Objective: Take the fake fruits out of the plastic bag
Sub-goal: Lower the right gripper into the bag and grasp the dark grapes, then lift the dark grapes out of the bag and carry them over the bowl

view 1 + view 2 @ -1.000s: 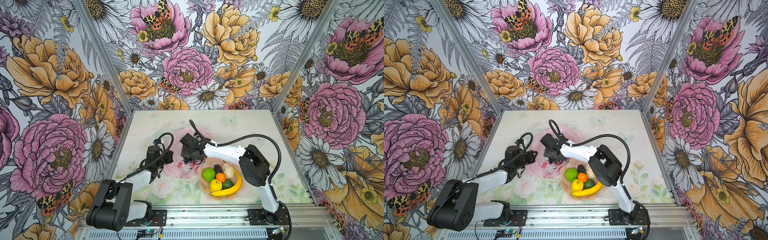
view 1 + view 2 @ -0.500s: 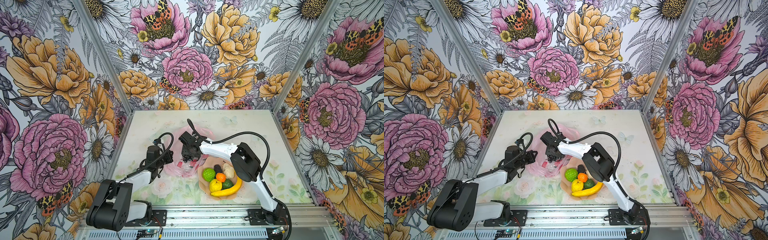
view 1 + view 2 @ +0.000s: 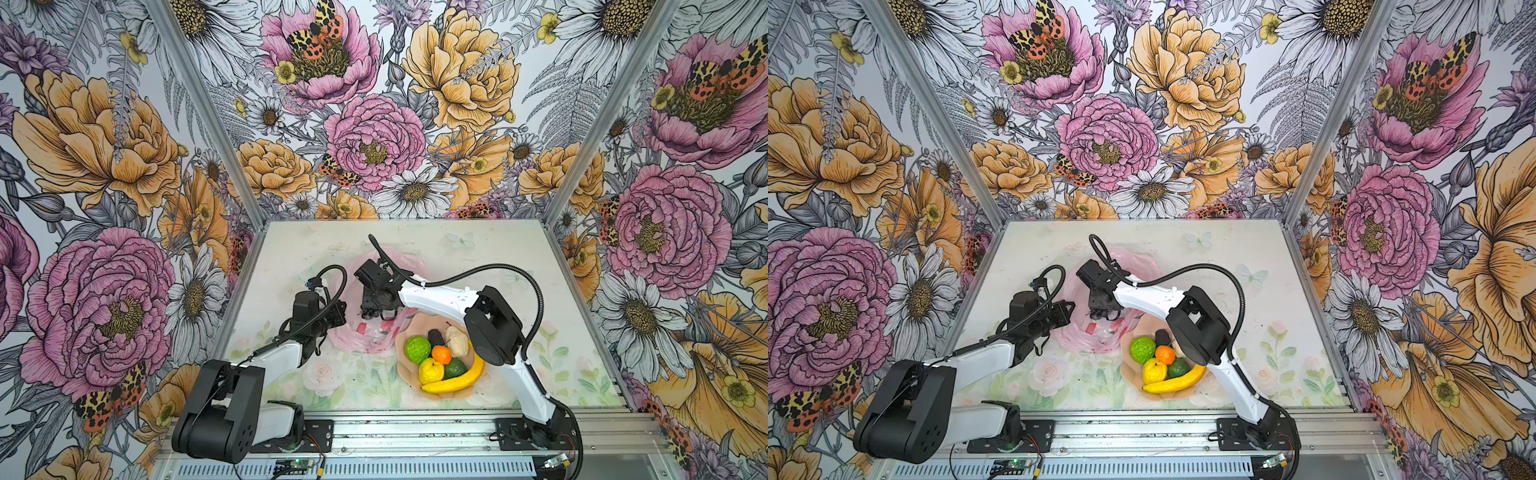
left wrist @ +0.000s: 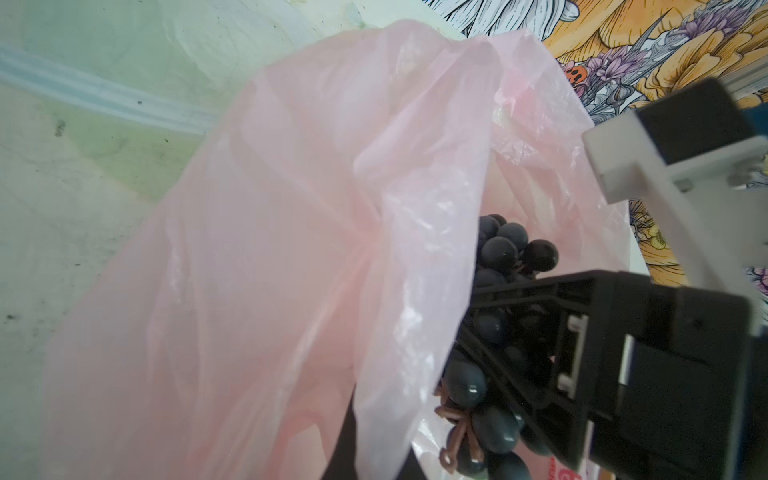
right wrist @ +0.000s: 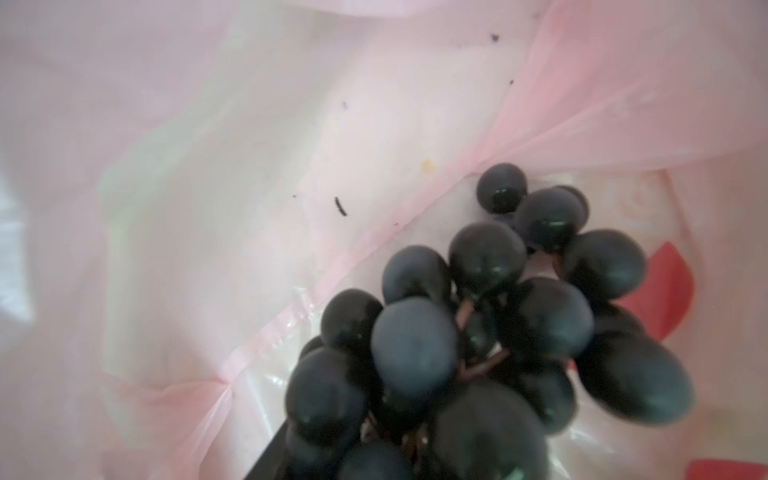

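Wrist views show grape bunch [image 5: 478,332] in plastic bag [image 4: 270,270]; top views hide it.

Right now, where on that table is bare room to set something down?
Bare table: the far strip between plastic bag and back wall; the right side between right arm and right wall; the near patch between left arm and plate. Crowded: the middle, where both arms meet at the bag, and the plate, full of fake fruits.

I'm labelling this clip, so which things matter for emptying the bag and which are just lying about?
Job: plastic bag, grape bunch inside it, right pincer, left pincer, fruits already out.
Lying about: plate under them, floral walls.
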Controlling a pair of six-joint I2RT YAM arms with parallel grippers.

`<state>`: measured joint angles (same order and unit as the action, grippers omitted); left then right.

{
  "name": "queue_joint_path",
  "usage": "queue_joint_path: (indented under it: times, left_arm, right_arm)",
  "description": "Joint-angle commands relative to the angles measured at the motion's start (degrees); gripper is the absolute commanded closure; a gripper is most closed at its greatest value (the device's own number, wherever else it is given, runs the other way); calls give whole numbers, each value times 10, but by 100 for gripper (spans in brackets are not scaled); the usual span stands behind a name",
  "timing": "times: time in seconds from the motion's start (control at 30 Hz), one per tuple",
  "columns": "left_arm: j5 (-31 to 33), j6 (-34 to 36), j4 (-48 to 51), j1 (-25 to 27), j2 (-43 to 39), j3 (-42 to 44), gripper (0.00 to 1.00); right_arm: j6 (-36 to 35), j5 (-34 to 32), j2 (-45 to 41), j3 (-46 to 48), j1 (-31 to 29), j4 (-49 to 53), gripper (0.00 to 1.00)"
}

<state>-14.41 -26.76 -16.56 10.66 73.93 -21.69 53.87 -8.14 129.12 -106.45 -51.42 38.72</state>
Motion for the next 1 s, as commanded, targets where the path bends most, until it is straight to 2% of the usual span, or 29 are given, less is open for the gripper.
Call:
queue_joint_path:
  times: [0.0, 0.23, 0.47, 0.7, 0.97]
  left_arm:
    - [11, 13, -8, 1, -9, -7, 100]
    - [16, 13, -3, -3, -12, -7, 100]
    - [17, 12, -4, -5, -12, -6, 100]
    - [15, 12, -5, -6, -12, -6, 100]
    - [17, 11, -5, -7, -17, -4, 100]
  right_arm:
    - [-12, -5, -58, -1, -7, -13, 54]
    - [-22, -4, -103, 35, -20, -17, 56]
    - [-13, -40, -203, 111, -32, -17, 57]
    - [38, -94, -330, 235, -41, -15, 57]
    - [116, -138, -433, 353, -60, 2, 58]
